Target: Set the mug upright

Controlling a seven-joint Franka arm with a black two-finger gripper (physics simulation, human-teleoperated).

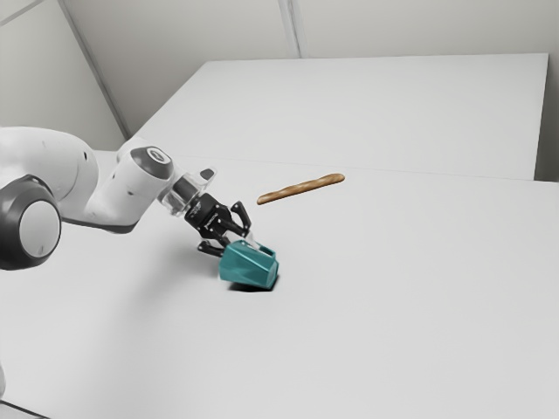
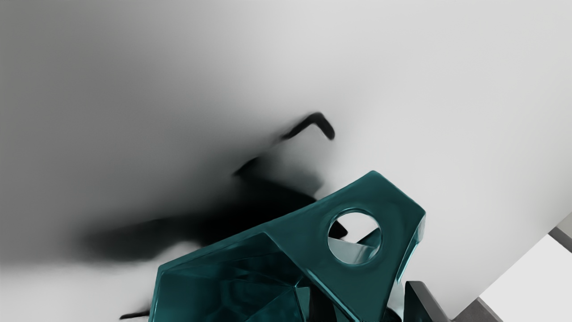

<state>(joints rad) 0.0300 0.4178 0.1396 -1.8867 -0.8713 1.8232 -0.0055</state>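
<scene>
Tilted down, the black claw (image 1: 239, 243) is being held right at the mouth end of the teal mug (image 1: 247, 267); whether it is being kept apart or clamped on the mug cannot be told, since its tip end is being partly covered by the mug. On its side the mug is being seen, not upright, its mouth being turned toward the claw and its faceted base being aimed toward the exterior view's right. In the wrist view, the handle (image 2: 393, 201) is being pierced by a round hole, and the hollow inside of the mug is being shown beside it. White table (image 1: 393, 305) is being spread all around the mug, and a dark, soft-edged shadow (image 2: 250, 205) is being cast beside it. From the exterior view's left of the mug, the white arm (image 1: 113, 188) is being reached across. Beyond the mug, and a little to the exterior view's right of it, a long brown bread stick (image 1: 301, 188) is being displayed at a slant. Farther beyond the mug, a broad pale panel (image 1: 367, 105) is being backed by a grey wall (image 1: 419, 26), which is being divided by a narrow upright strip (image 1: 291, 30).
</scene>
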